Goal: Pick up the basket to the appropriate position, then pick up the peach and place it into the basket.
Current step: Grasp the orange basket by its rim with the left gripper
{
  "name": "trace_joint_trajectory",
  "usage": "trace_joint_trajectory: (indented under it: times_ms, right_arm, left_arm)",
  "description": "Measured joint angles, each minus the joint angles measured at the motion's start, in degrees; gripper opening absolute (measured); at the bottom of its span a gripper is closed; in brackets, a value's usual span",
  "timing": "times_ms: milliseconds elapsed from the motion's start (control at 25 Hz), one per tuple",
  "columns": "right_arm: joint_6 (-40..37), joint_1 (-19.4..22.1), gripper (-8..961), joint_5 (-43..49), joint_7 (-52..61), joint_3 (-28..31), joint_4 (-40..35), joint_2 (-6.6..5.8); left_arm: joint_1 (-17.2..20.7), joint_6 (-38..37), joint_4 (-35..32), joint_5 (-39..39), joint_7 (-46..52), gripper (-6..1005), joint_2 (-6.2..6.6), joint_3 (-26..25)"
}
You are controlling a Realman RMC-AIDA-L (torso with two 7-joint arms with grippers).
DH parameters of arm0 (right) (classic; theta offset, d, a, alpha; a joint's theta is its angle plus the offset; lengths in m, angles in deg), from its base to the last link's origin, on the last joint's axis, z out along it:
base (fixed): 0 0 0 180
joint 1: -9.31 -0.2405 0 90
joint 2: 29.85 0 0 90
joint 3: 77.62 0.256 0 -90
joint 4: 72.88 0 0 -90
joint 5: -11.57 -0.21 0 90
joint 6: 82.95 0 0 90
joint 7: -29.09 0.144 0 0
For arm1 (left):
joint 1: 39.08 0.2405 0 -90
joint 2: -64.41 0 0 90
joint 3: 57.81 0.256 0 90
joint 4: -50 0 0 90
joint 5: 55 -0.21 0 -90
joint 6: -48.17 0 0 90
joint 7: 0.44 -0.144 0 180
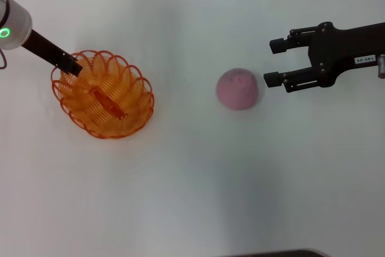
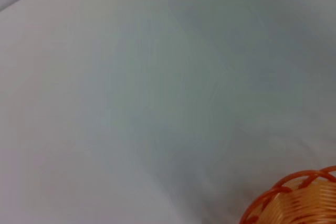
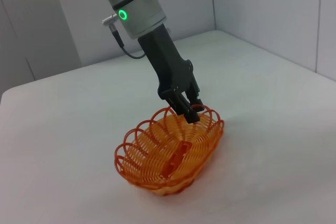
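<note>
The orange wire basket [image 1: 123,85] sits on the white table at the left. My left gripper [image 1: 73,66] reaches down to its far-left rim, with its fingers closing on the looped rim. The right wrist view shows that gripper at the basket [image 3: 157,156], which seems to rest on the table. A piece of the basket rim [image 2: 294,195] shows in the left wrist view. The pink peach [image 1: 237,88] lies on the table right of centre. My right gripper [image 1: 272,62] is open and empty, just right of the peach, with its lower fingertip close beside it.
The white table [image 1: 192,185] carries nothing else between basket and peach or in front of them. Grey walls [image 3: 262,3] stand behind the table in the right wrist view.
</note>
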Motion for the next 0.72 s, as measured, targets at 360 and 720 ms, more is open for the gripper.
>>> trace_joint_trajectory:
  times_ms: [360,720]
  right_arm:
    - [0.0,0.0,796,0.0,0.1,0.0,0.0,0.07]
    - [0.0,0.4,796,0.0,-0.1,0.1,0.0,0.17]
  left_arm:
    - [-0.5,-2.4,-0.2,0.1,0.6,202,-0.03,-0.7]
    - [0.0,-8.4,-2.5,2.2,0.6,105,0.70,-15.9]
